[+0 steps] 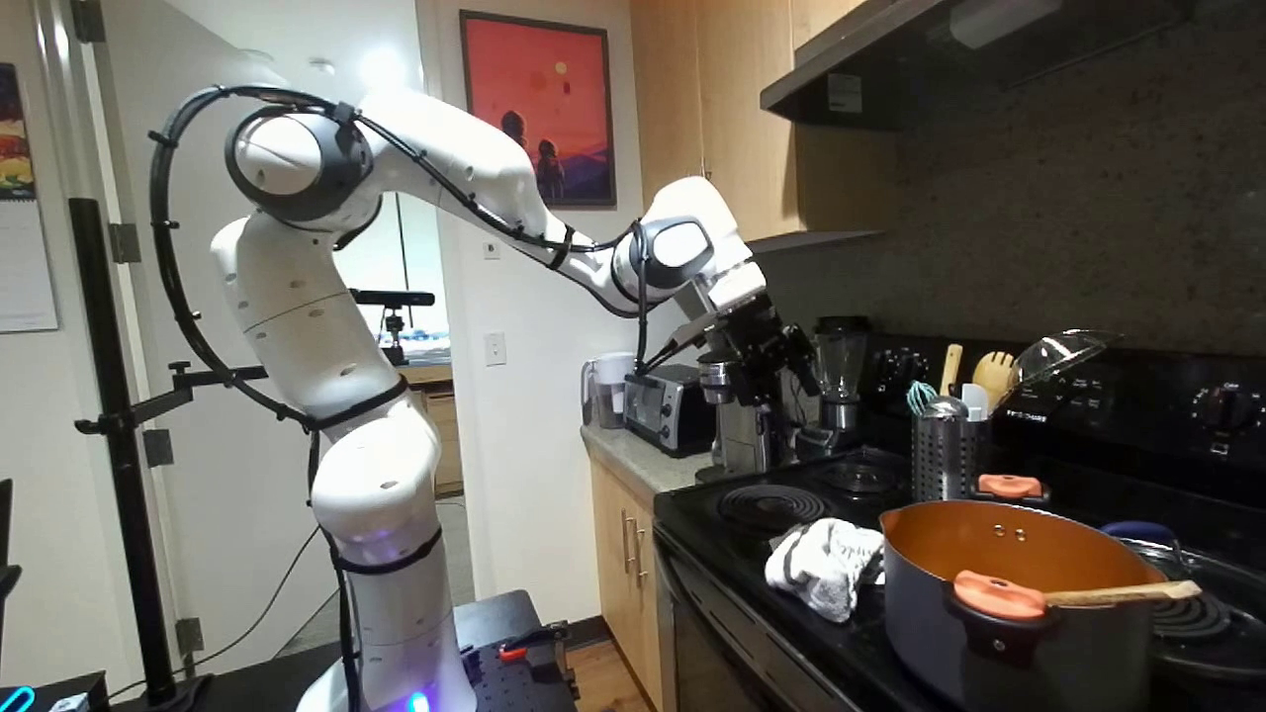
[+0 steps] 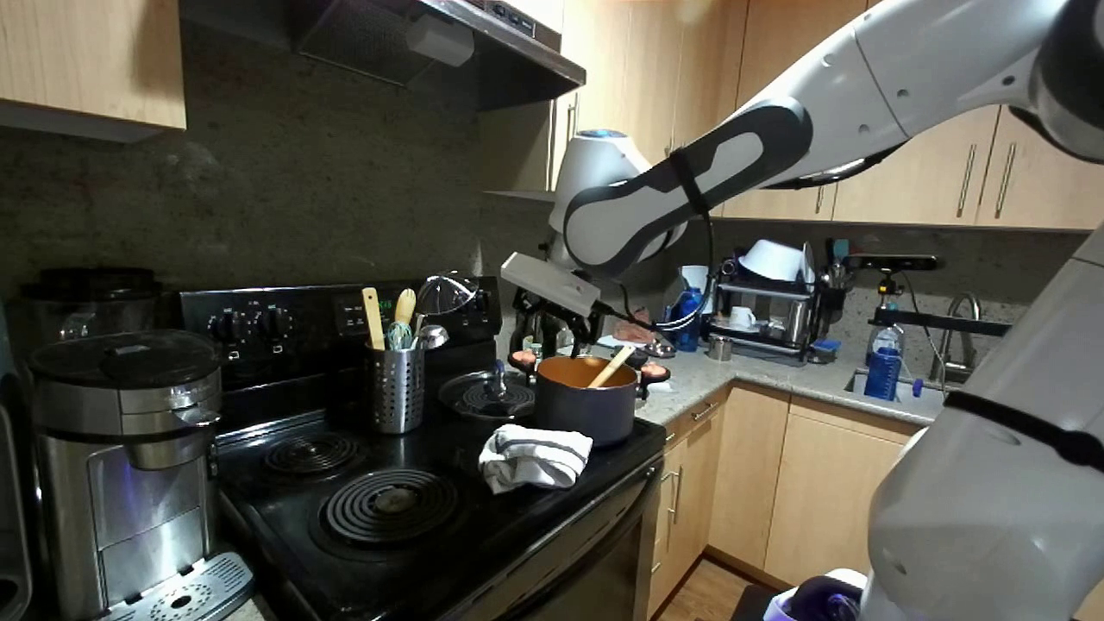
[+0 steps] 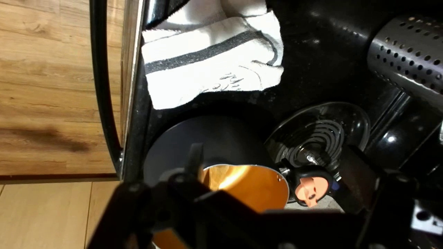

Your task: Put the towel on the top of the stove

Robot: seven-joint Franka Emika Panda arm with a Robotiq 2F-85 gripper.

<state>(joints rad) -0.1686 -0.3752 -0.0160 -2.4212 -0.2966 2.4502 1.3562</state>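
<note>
The white towel with dark stripes lies bunched on the stove top near its front edge, beside the pot; it shows in both exterior views [image 1: 829, 566] [image 2: 533, 457] and in the wrist view [image 3: 214, 58]. The black stove [image 2: 474, 526] has coil burners. My gripper shows in both exterior views [image 1: 788, 396] [image 2: 552, 336], raised above the stove and apart from the towel. In the wrist view the fingers of my gripper [image 3: 277, 166] stand wide apart with nothing between them. The pot shows beyond and between them.
A dark pot [image 2: 582, 418] with an orange inside holds a wooden spoon [image 2: 611, 366]. A glass lid [image 3: 353, 117] lies on a rear burner. A metal utensil holder [image 2: 398, 392] stands at the back. A coffee maker [image 2: 129, 483] stands beside the stove. The range hood [image 2: 517, 60] hangs overhead.
</note>
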